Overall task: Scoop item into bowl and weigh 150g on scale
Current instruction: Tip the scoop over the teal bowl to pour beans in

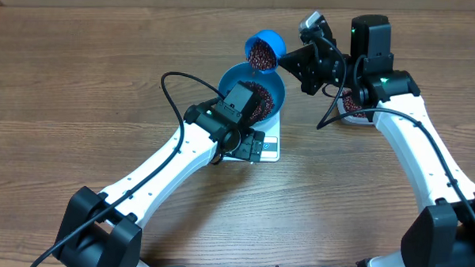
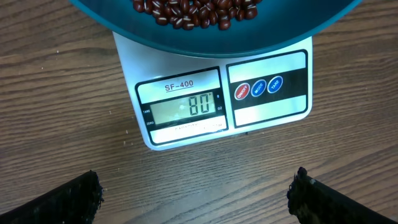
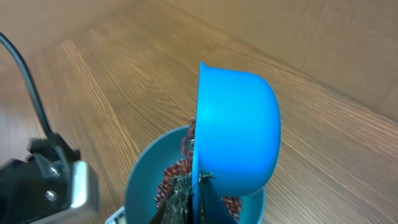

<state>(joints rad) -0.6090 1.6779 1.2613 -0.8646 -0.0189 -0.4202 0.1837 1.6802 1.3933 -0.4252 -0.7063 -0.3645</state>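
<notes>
Left claw [image 2: 196, 186] wide over scale [image 2: 267, 112], right claw [image 1: 294, 59] clamping scoop [image 1: 264, 52] tipped, mouth toward bowl [image 1: 277, 86] of beans [image 2: 193, 12]

Overhead: high, slanting down. Wrist views: close, angled down; all share bowl [image 1: 277, 87].

The scale [image 2: 271, 116] carries the model mark "SF-400" in dark letters on a pale strip just above its display [image 2: 185, 107], at the middle of the left wrist frame. The display shows the digits "80". Tiny print at its left and right edges is too small to read. Three round buttons [image 2: 258, 88], one red and two blue, right of centre, bear white lettering too small to read.
</notes>
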